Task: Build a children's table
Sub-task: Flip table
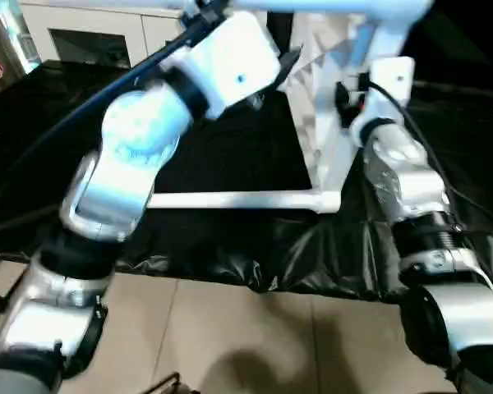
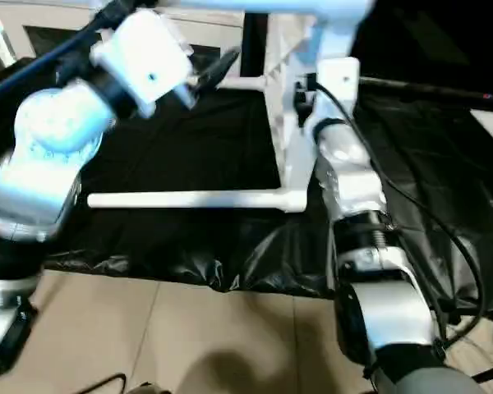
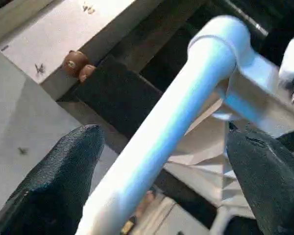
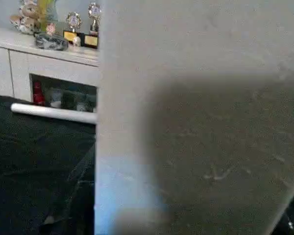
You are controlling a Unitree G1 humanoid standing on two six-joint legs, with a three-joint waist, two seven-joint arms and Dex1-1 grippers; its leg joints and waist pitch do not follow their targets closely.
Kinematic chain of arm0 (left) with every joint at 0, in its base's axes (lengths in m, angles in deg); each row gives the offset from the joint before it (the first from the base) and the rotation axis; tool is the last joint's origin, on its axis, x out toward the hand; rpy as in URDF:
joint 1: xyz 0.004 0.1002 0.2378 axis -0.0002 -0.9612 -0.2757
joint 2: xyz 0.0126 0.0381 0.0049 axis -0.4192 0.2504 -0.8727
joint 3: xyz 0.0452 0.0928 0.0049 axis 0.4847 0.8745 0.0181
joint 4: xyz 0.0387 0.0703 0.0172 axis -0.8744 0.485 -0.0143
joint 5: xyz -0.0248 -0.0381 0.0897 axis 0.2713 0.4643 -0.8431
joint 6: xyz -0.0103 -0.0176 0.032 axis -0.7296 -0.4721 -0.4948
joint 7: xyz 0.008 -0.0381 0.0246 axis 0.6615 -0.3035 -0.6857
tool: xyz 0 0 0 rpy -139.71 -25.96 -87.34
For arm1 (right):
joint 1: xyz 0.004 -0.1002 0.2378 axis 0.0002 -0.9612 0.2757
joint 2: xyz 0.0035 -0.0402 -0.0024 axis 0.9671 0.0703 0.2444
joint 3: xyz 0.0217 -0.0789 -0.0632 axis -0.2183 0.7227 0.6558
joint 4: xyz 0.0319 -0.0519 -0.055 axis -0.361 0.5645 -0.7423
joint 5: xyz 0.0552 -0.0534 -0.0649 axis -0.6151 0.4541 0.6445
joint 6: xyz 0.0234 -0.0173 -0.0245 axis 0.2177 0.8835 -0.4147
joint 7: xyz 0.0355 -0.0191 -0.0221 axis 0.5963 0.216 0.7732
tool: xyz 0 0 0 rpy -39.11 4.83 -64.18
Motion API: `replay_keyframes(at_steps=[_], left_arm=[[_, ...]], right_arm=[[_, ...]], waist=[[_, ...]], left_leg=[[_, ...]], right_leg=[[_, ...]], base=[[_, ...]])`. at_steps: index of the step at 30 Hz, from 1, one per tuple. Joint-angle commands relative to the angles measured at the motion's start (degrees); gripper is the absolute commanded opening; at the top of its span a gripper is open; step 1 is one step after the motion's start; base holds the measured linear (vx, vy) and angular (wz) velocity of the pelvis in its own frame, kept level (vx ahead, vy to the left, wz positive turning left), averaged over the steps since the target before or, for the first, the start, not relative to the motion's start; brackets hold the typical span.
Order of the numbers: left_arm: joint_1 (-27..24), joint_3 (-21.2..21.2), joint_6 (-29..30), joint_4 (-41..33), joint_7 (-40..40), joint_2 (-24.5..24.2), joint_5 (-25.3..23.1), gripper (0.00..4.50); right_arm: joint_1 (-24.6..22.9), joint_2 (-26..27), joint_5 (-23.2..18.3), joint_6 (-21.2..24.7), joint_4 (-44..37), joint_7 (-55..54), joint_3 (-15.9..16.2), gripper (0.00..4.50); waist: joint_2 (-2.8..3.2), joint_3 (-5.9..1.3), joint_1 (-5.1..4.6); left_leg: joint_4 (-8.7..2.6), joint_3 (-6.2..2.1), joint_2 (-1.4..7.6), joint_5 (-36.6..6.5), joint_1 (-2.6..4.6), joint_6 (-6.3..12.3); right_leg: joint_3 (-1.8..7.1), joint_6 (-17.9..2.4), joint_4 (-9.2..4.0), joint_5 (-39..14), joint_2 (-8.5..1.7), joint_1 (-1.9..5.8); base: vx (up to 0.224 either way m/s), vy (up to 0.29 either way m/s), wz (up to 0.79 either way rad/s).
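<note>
Tabletop: the white tabletop (image 1: 329,123) is standing on edge on the black sheet (image 1: 230,156), ribbed underside facing left, legs already fitted.
Legs: a lower leg (image 1: 230,199) is running leftward along the sheet from a near corner socket; an upper leg (image 3: 161,137) is jutting out high up.
Left gripper: the left gripper (image 3: 161,166) is straddling the upper leg, fingers (image 3: 63,181) wide apart, not touching it.
Right gripper: the right gripper (image 1: 349,98) is pressing at the tabletop's right face; I cannot tell whether it is clamped.
Step advice: judging by this, centre the leg between the fingers before closing, while the right arm is steadying the top.
View differences: the left wrist view is showing the gap around the leg; the right wrist view is showing another leg (image 4: 54,111) lying far off before the cabinet (image 4: 39,73).
</note>
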Motion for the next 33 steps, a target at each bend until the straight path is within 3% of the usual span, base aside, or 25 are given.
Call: replay_keyframes(at_steps=[1, 2, 3, 8, 9, 10, 13, 15, 16, 17, 18, 19, 20, 22, 24, 26, 28, 30, 32, 33], left_arm=[[1.35, 1.42, -1.56, 1.79, 1.10, -0.85, -2.83, 4.50], [1.85, 1.30, -2.22, 3.08, 1.75, -1.18, -3.75, 4.50], [2.44, 1.06, -2.89, 4.37, 3.40, -1.67, -5.37, 4.50], [4.66, 0.55, -5.18, 9.44, 10.36, -4.46, -12.07, 4.50], [5.39, 0.42, -5.71, 10.82, 11.98, -5.14, -13.34, 4.50], [6.36, 0.17, -6.79, 12.72, 13.63, -5.91, -14.49, 4.50], [7.06, -0.02, -7.49, 14.30, 15.46, -6.34, -15.54, 4.50], [7.61, 0.45, -8.24, 16.12, 16.75, -6.84, -17.05, 4.50], [7.65, 0.51, -8.40, 16.44, 16.77, -6.88, -17.08, 4.50], [7.82, 0.74, -9.02, 17.71, 16.86, -7.02, -17.20, 4.50], [8.03, 1.35, -10.43, 20.06, 17.90, -7.21, -17.89, 4.50], [8.07, 1.64, -10.90, 20.94, 18.04, -7.31, -18.11, 4.50], [8.25, 2.03, -11.82, 22.42, 18.48, -7.40, -18.61, 4.50], [8.94, 3.01, -13.55, 25.53, 20.17, -7.95, -20.44, 4.50], [9.37, 3.39, -14.07, 26.74, 20.88, -8.26, -21.27, 4.50], [10.16, 3.55, -14.85, 28.76, 21.42, -8.35, -21.61, 4.33], [10.54, 3.51, -15.32, 29.73, 20.97, -8.27, -21.20, 4.17], [11.38, 3.50, -16.12, 31.81, 20.37, -8.06, -20.78, 4.13], [11.79, 3.52, -16.68, 32.88, 20.47, -7.88, -20.78, 3.77], [12.59, 3.42, -17.03, 34.98, 21.75, -7.49, -21.13, 3.76]], right_arm=[[-1.93, 0.77, 0.76, 3.60, 2.71, 0.17, 1.23, 2.06], [-2.31, 0.93, 0.98, 3.95, 2.62, 0.56, 1.74, 2.06], [-2.69, 1.06, 1.18, 4.12, 2.60, 0.98, 2.18, 2.56], [-3.78, 1.20, 1.88, 4.18, 1.99, 1.26, 2.79, 2.98], [-4.27, 1.20, 1.92, 3.85, 1.52, 1.41, 2.72, 2.98], [-5.08, 1.17, 1.90, 3.62, 0.46, 1.67, 2.55, 2.98], [-6.23, 1.37, 0.88, 3.16, -1.48, 2.35, 1.89, 2.98], [-7.65, 1.55, -0.13, 3.11, -3.73, 3.55, 1.46, 2.98], [-7.88, 1.56, -0.21, 3.02, -3.97, 3.72, 1.46, 2.98], [-8.85, 1.63, -0.50, 2.66, -4.93, 4.40, 1.47, 2.98], [-10.73, 1.61, -0.90, 1.07, -6.59, 5.75, 1.77, 2.98], [-11.49, 1.55, -0.98, 0.68, -7.30, 6.16, 1.92, 2.98], [-12.40, 1.47, -1.08, 0.22, -8.08, 6.55, 2.11, 2.98], [-13.19, 1.37, -0.85, -0.16, -7.89, 6.10, 2.04, 2.98], [-13.18, 1.29, -0.56, -0.41, -7.53, 5.85, 2.07, 2.98], [-13.16, 1.45, -0.73, -0.62, -7.59, 5.99, 1.66, 3.06], [-13.12, 1.48, -0.87, -0.78, -7.58, 6.15, 1.45, 3.06], [-13.28, 1.62, -0.97, -0.84, -8.11, 6.28, 1.09, 2.74], [-13.50, 1.69, -0.91, -0.86, -8.52, 6.34, 1.05, 2.64], [-13.86, 1.72, -0.88, -0.93, -9.21, 6.46, 1.07, 2.50]], waist=[[0.36, -3.97, -0.14], [0.14, -3.92, -0.21], [0.21, -3.96, -0.14], [0.32, -4.16, -0.26], [0.60, -4.36, -0.08], [0.63, -4.56, 0.02], [0.99, -4.86, 0.28], [0.87, -5.07, 0.40], [0.82, -4.92, 0.42], [1.59, -4.85, 0.41], [1.27, -4.79, 0.53], [2.08, -4.81, 0.46], [1.78, -4.76, 0.44], [2.53, -4.76, 0.55], [2.23, -4.68, 0.46], [2.78, -4.53, 0.53], [2.80, -4.50, 0.59], [3.29, -4.51, 0.62], [3.15, -4.56, 0.59], [3.53, -4.60, 0.62]], left_leg=[[-3.97, -1.96, 3.53, -8.71, 1.66, -3.73], [-4.00, -1.94, 3.49, -8.89, 1.59, -3.71], [-4.00, -1.96, 3.49, -9.15, 1.69, -3.92], [-3.94, -2.09, 3.39, -8.02, 1.48, -3.97], [-3.78, -1.99, 3.40, -7.41, 1.75, -3.90], [-3.63, -2.06, 3.37, -5.75, 1.52, -3.61], [-3.23, -1.99, 3.32, -1.77, 1.41, -2.44], [-2.95, -1.97, 3.25, 0.65, 1.22, -1.22], [-3.00, -1.90, 3.21, 0.56, 1.16, -0.77], [-3.08, -2.00, 3.31, -0.64, 1.24, -1.01], [-3.13, -1.97, 3.29, -1.74, 1.26, -1.18], [-3.19, -2.11, 3.35, -3.08, 1.37, -1.77], [-3.27, -2.16, 3.35, -3.45, 1.25, -1.89], [-3.36, -2.29, 3.32, -5.67, 1.38, -2.75], [-3.51, -2.30, 3.44, -7.27, 1.42, -3.28], [-3.43, -2.26, 3.42, -7.68, 1.39, -3.49], [-3.45, -2.28, 3.41, -7.61, 1.37, -3.35], [-3.40, -2.38, 3.40, -7.30, 1.31, -3.30], [-3.37, -2.32, 3.36, -7.20, 1.34, -3.02], [-3.33, -2.36, 3.40, -6.94, 1.34, -2.93]], right_leg=[[3.33, -8.31, -3.89, -3.23, -5.20, 1.93], [3.34, -8.18, -4.00, -3.38, -5.19, 1.96], [3.36, -8.12, -4.00, -3.74, -5.35, 1.98], [3.39, -8.46, -3.77, -1.01, -5.26, 2.25], [3.40, -8.92, -3.71, 0.50, -5.25, 2.08], [3.38, -9.61, -3.26, 3.00, -5.29, 2.39], [3.28, -10.66, -2.56, 10.14, -4.99, 2.35], [3.22, -11.17, -2.12, 13.91, -4.98, 2.43], [3.23, -11.36, -2.28, 13.97, -4.95, 2.37], [3.19, -11.42, -2.48, 13.03, -5.00, 2.23], [3.22, -11.40, -2.56, 12.38, -4.98, 2.35], [3.21, -11.20, -2.72, 12.34, -5.01, 2.27], [3.18, -11.12, -2.69, 12.22, -4.97, 2.44], [3.18, -11.37, -2.94, 9.69, -5.09, 2.37], [3.18, -11.62, -3.11, 7.00, -5.23, 2.44], [3.30, -11.92, -3.22, 5.61, -5.32, 2.23], [3.31, -12.05, -3.27, 5.35, -5.34, 2.21], [3.28, -12.13, -3.16, 6.05, -5.33, 2.14], [3.26, -12.27, -3.14, 6.92, -5.23, 2.16], [3.30, -12.41, -3.02, 7.24, -5.34, 2.13]], base=[[0.000, 0.000, 0.00], [0.000, 0.000, 0.00], [0.000, 0.000, 0.00], [0.000, 0.000, 0.00], [0.000, 0.000, 0.00], [0.000, 0.000, 0.00], [0.000, 0.000, 0.00], [0.000, 0.000, 0.00], [0.000, 0.000, 0.00], [0.000, 0.000, 0.00], [0.000, 0.000, 0.00], [0.000, 0.000, 0.00], [0.000, 0.000, 0.00], [0.000, 0.000, 0.00], [0.000, 0.000, 0.00], [0.000, 0.000, 0.00], [0.000, 0.000, 0.00], [0.000, 0.000, 0.00], [0.000, 0.000, 0.00], [0.000, 0.000, 0.00]])
